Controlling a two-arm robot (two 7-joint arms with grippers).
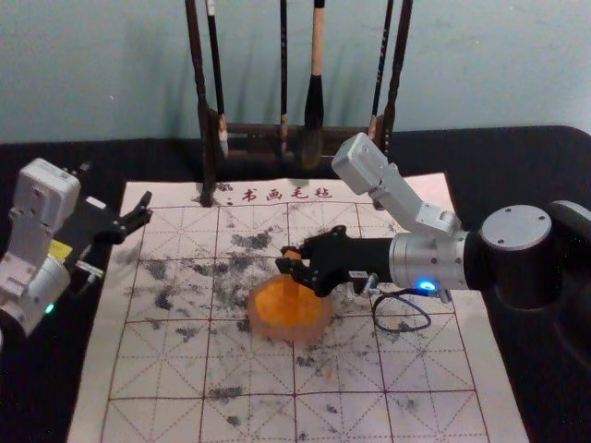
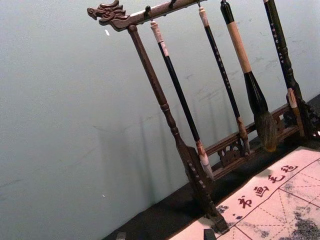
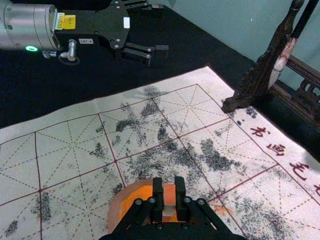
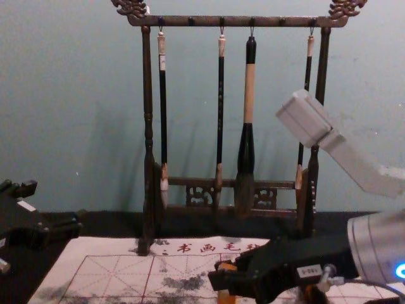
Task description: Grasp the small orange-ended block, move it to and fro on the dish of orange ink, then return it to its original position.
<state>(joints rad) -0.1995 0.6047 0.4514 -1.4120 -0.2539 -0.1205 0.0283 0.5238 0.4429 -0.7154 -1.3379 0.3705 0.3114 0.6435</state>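
Note:
In the head view my right gripper (image 1: 292,265) is over the round dish of orange ink (image 1: 268,318), shut on the small block (image 1: 292,288), which stands upright. In the right wrist view, my right gripper (image 3: 169,186) pinches the block (image 3: 169,195), orange at its end with a pale band, above the dish (image 3: 116,212). The block's lower end is hard to tell from the ink, so contact is unclear. The chest view has the block (image 4: 226,296) below the black fingers. My left gripper (image 1: 114,191) stays parked open at the left, beyond the mat's edge.
A wooden rack (image 1: 209,138) with several hanging brushes stands at the mat's far edge, behind the dish. The white gridded mat (image 1: 157,378) has dark ink smudges and lies on a black-covered table (image 1: 42,397). A wall rises behind.

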